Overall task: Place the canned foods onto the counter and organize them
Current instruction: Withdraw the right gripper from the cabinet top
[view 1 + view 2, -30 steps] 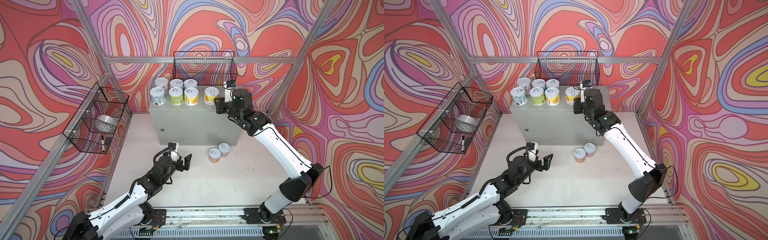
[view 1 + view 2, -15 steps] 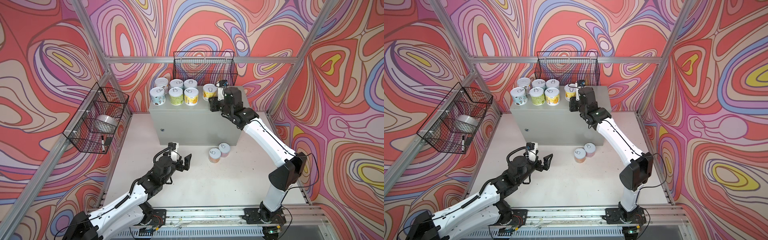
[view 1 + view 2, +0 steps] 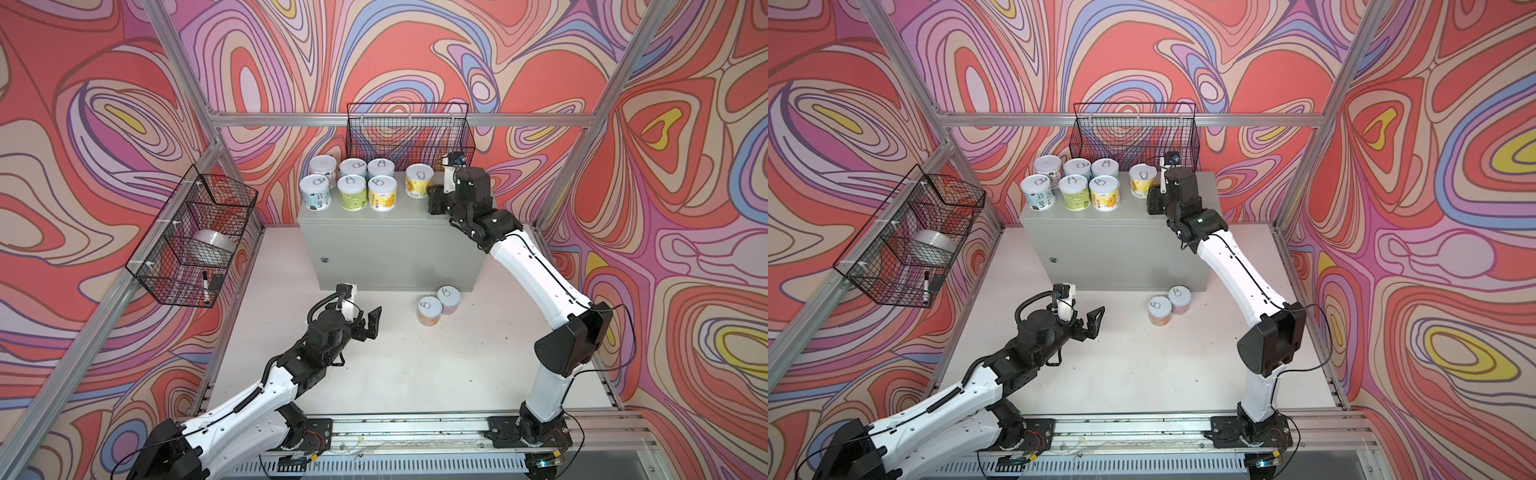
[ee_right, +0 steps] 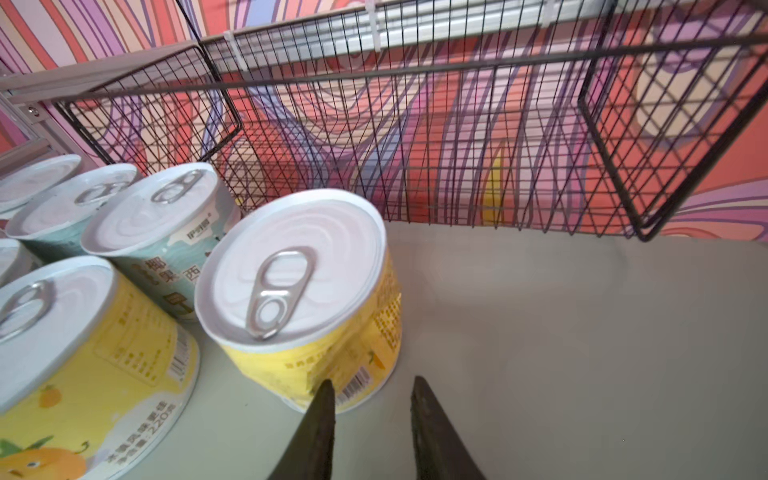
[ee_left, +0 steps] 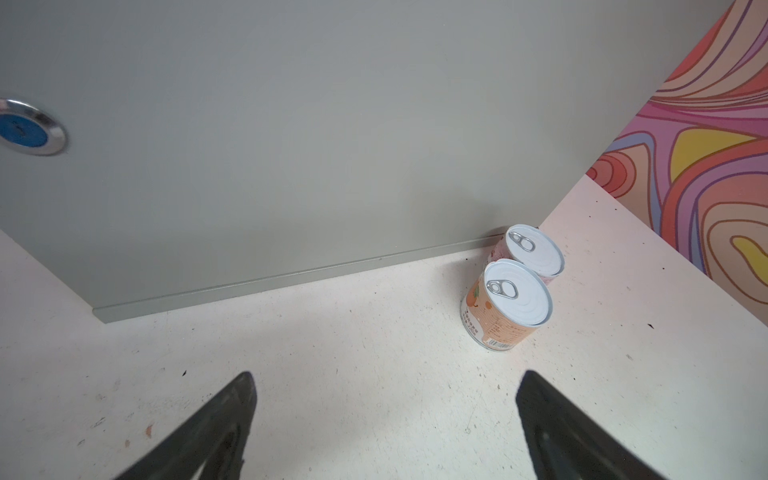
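Grey metal counter [image 3: 395,249]: we see it whole, against the back wall, in both top views. The left wrist view gives only its front face.
Back basket [image 3: 409,133]: black wire, hung on the wall above the counter's rear edge.
Side basket [image 3: 195,237]: black wire on the left wall, which we find only in the top views.
Seven cans [image 3: 352,192]: upright on the counter top. Six stand in two rows of three at its left end.
Yellow can [image 4: 297,286]: the seventh, just right of the rows. Its barcode shows only to the right wrist.
Orange can [image 5: 513,307] and pink can [image 5: 536,249]: upright and touching on the white table [image 3: 415,374], by the counter's front right corner.
Left gripper [image 5: 386,376]: jaws wide apart and empty, above the table.
Right gripper [image 4: 372,381]: jaws narrowly parted with nothing between them, and one tip at the yellow can's base. We cannot tell whether it touches.
Lock [image 5: 31,126]: its blue centre shows only to the left wrist.
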Motion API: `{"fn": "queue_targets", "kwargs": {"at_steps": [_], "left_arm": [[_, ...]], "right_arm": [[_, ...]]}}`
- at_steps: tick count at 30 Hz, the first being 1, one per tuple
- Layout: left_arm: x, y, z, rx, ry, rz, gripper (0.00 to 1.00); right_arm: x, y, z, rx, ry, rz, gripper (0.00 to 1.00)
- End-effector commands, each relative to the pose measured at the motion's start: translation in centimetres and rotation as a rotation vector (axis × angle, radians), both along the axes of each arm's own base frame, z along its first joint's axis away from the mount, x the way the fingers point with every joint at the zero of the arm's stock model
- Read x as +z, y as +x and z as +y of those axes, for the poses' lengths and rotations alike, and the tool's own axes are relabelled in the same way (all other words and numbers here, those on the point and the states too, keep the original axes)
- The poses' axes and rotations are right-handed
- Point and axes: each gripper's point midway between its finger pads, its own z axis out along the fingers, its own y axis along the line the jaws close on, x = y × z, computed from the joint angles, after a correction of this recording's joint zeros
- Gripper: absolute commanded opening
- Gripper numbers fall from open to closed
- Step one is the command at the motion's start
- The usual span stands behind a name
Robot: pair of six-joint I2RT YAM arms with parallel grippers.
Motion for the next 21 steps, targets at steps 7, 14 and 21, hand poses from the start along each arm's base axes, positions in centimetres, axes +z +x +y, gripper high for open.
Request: {"fn": "queue_targets", "kwargs": {"at_steps": [7, 14, 21], "left_arm": [[0.3, 0.8, 0.0, 0.006, -0.015, -0.012, 1.00], [0.2, 1.0, 0.3, 0.007, -0.010, -0.011, 1.00], [0.6, 0.3, -1.2, -0.081, -0.064, -0.030, 1.00]], "right_arm": [[-1.6, 2.9, 2.3, 0.042, 0.016, 0.031, 0.31], [-0.8, 2.9, 1.9, 0.019, 0.053, 0.000, 0.30], [4.4, -1.1, -0.8, -0.011, 0.063, -0.108, 0.42]]}}
